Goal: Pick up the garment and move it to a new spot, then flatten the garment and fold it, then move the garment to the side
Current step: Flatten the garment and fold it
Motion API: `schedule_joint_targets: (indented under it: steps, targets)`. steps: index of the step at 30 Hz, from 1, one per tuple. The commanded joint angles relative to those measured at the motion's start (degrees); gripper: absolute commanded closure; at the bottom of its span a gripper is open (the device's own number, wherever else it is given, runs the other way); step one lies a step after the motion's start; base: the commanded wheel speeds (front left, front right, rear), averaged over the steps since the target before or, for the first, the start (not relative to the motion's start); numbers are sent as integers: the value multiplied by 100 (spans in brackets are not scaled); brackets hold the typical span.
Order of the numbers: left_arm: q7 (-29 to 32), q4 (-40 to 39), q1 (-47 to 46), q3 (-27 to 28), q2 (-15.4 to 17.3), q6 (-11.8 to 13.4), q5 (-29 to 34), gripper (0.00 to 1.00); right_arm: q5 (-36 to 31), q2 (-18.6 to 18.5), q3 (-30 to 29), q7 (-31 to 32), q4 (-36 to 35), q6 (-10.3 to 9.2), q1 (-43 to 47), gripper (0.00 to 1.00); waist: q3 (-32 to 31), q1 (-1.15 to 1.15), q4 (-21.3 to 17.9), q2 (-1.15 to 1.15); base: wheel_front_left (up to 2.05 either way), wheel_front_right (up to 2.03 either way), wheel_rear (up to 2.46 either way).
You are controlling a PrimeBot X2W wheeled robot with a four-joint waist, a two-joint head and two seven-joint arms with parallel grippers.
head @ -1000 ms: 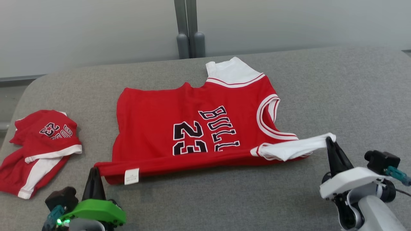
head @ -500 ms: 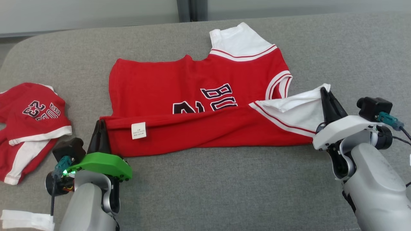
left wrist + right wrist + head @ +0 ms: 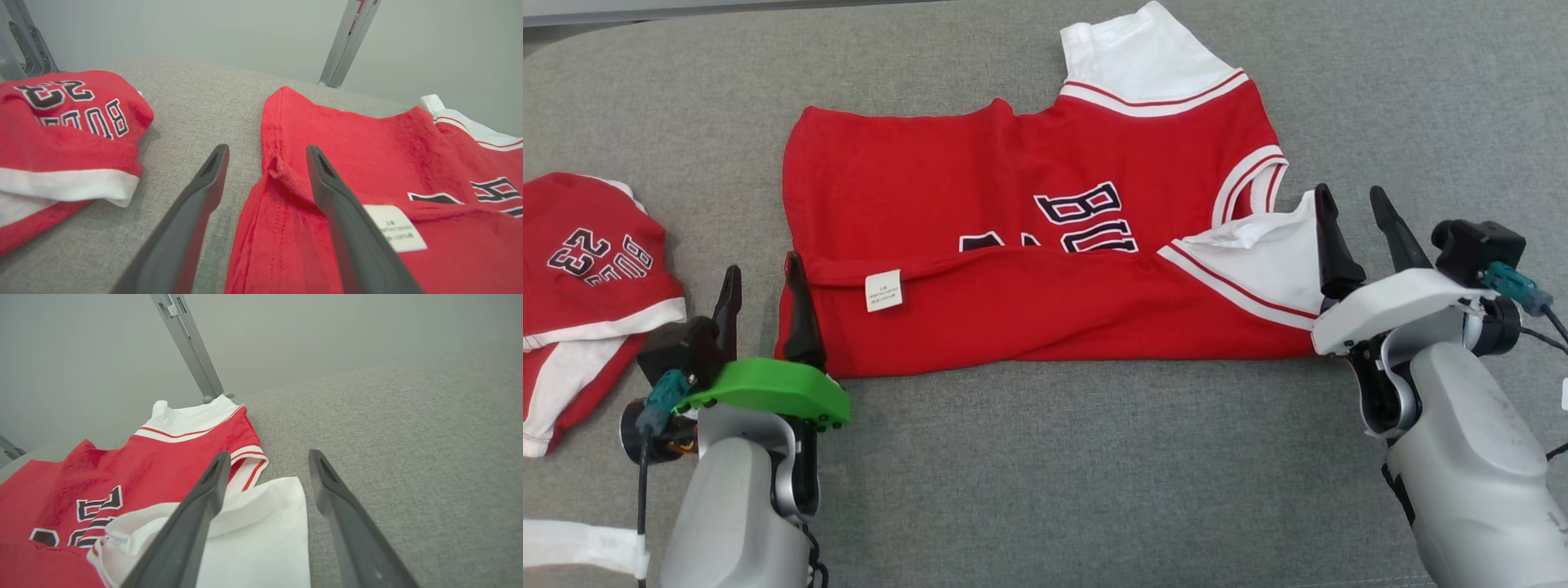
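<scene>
The garment (image 3: 1029, 220), a red jersey with white sleeves and black lettering, lies on the grey padded surface (image 3: 1094, 474), its near edge folded up over the number print. My left gripper (image 3: 761, 273) is open at the fold's left corner; its right finger (image 3: 343, 216) rests on the red cloth (image 3: 408, 163) by the white label (image 3: 394, 228). My right gripper (image 3: 1347, 196) is open at the white sleeve (image 3: 1274, 261). The right wrist view has the sleeve (image 3: 261, 539) lying loose under the left finger (image 3: 192, 522), nothing pinched.
A second red jersey item (image 3: 588, 261) lies crumpled at the far left, also seen as a bundle (image 3: 61, 122) in the left wrist view. A white strip (image 3: 572, 547) lies at the lower left. Metal posts (image 3: 188, 347) stand behind the surface's far edge.
Both grippers carried the garment's near edge away from me, folding it over the print, then opened and let it go. The head camera tilted down.
</scene>
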Motion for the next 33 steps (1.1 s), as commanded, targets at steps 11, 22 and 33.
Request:
schedule_joint_targets:
  steps: [11, 22, 33]
  targets:
    - [-3, -341, 1001, -206, 37, 158, -525, 0, 188, 24, -52, -16, -607, -8, 1157, 0, -114, 0, -26, 0, 0, 0, 0]
    - [-3, -323, 1160, -315, 37, 208, -634, 0, 282, 28, 246, -16, -584, -8, 1661, 0, -188, 0, 8, 0, 0, 0, 0]
    - [-4, -165, 1075, -251, 37, 136, -483, 0, 218, -7, 484, 4, -232, -9, 1607, 100, -143, 0, -28, 0, 0, 0, 0]
